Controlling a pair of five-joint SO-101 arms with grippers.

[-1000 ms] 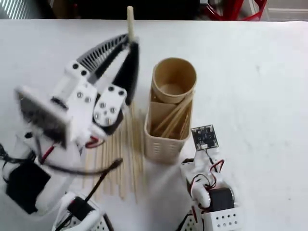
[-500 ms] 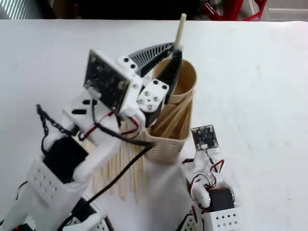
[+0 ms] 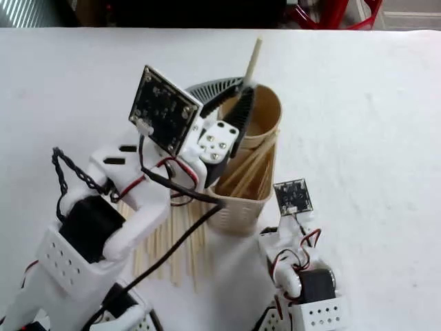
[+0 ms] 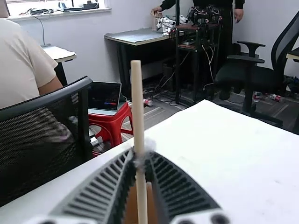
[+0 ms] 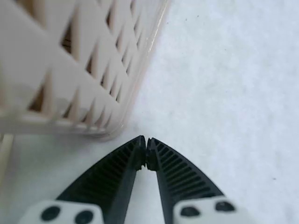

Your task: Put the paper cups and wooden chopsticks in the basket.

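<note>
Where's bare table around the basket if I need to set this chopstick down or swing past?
Widest bare table lies right of the basket in the high view, out to the edge; also the strip beyond the paper cup. Crowded: the loose chopsticks under the left arm, and the basket's near side, where the shut right gripper sits.

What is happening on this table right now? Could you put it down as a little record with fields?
Left gripper: shut on one chopstick, held over the basket at its cup end
Right gripper: shut, empty, down near the table beside the basket's wall
In the basket: a paper cup and several chopsticks
On the table: a loose row of chopsticks beside the basket
Left to do: judging by that row, many chopsticks are not yet in the basket
</note>
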